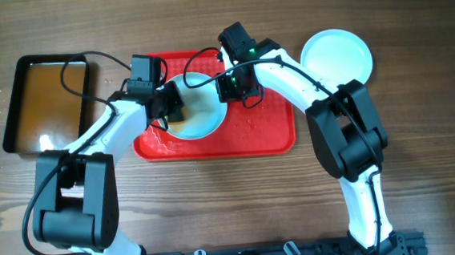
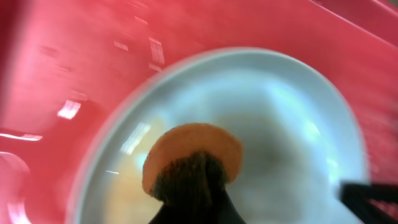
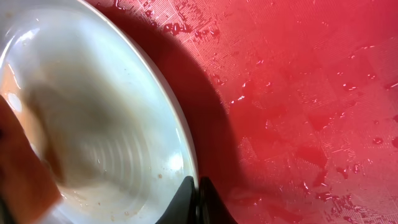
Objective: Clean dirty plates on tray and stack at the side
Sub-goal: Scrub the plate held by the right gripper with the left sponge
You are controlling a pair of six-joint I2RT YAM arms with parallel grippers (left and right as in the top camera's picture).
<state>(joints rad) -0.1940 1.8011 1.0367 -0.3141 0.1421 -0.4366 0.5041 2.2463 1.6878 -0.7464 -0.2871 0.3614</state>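
One dirty plate (image 1: 204, 119) lies on the left half of the red tray (image 1: 264, 133). My left gripper (image 1: 171, 107) is shut on an orange sponge (image 2: 194, 148) with a dark scrub side, and the sponge presses on the plate (image 2: 286, 124) inside its left part. A pale orange film shows on the plate beside the sponge. From the right, my right gripper (image 1: 229, 85) is shut on the plate's rim; in the right wrist view its jaws (image 3: 198, 190) pinch the edge of the plate (image 3: 93, 112) over the wet tray (image 3: 298, 93). The sponge (image 3: 18, 177) shows at the lower left there.
A white plate (image 1: 336, 55) lies on the wooden table to the right of the tray. A black pan (image 1: 49, 104) of brownish water stands left of the tray. Water drops cover the tray's right half.
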